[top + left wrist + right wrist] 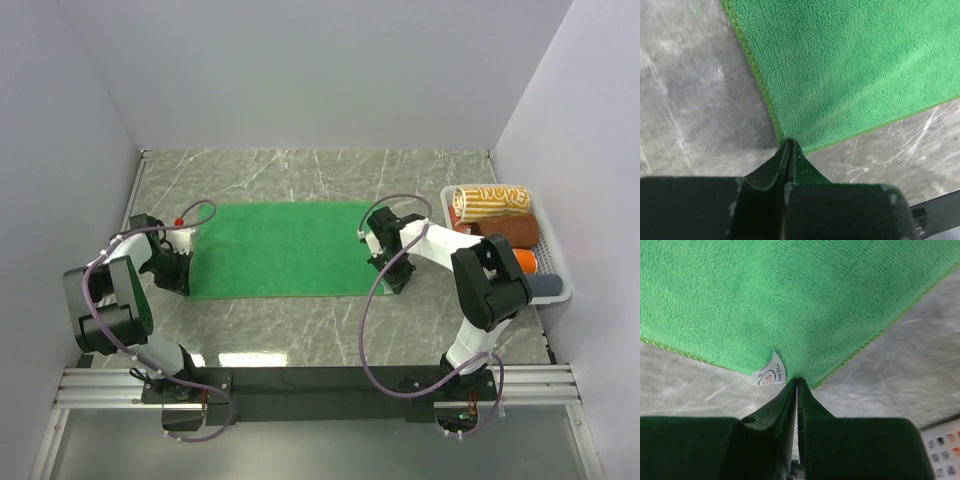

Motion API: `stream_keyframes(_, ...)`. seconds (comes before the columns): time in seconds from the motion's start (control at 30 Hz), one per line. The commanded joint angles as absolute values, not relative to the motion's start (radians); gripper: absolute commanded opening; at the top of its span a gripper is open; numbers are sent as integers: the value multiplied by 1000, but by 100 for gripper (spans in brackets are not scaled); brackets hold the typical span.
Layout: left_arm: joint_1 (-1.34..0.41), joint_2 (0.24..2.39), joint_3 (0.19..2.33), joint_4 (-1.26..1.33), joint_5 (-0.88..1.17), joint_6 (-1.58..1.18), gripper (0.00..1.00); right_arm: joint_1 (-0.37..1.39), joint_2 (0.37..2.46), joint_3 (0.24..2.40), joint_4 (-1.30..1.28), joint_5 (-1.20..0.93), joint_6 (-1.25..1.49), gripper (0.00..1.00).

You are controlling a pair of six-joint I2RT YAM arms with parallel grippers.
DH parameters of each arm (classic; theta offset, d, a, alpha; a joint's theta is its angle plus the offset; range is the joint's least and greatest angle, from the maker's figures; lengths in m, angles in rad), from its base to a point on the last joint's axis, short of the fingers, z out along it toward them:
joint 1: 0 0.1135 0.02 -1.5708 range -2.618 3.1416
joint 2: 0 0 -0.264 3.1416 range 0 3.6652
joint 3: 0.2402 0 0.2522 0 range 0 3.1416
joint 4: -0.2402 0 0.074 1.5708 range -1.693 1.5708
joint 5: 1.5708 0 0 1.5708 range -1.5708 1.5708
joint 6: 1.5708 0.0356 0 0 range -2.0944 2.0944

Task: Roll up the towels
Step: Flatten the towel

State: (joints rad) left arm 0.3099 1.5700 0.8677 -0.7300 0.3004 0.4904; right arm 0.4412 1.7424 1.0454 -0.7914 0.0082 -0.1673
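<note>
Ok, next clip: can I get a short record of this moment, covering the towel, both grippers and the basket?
in work: green towel, spread flat on the table, not yet rolled
left side: left gripper shut on the towel's near left corner
right side: right gripper shut on the near right corner, beside the white tag
stored: rolled towels in the basket at the table's right edge, a yellow-striped one at the far end
</note>
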Motion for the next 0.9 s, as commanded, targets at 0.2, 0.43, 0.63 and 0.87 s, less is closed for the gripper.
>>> stream_keyframes(0.2,322,1539,848,-814,187,551,2,503,1740,1009,-919,-29,-204,10)
stream_keyframes(0.43,322,1537,971,-909,293,564,30,500,1714,1080,-948,-75,-204,31)
stream_keyframes(0.63,322,1586,1241,-1009,457,594,57,462,1663,1244,-948,-106,-213,63)
stream_keyframes(0.87,324,1790,1526,-895,561,500,56,316,1791,1550,-890,-106,-241,63)
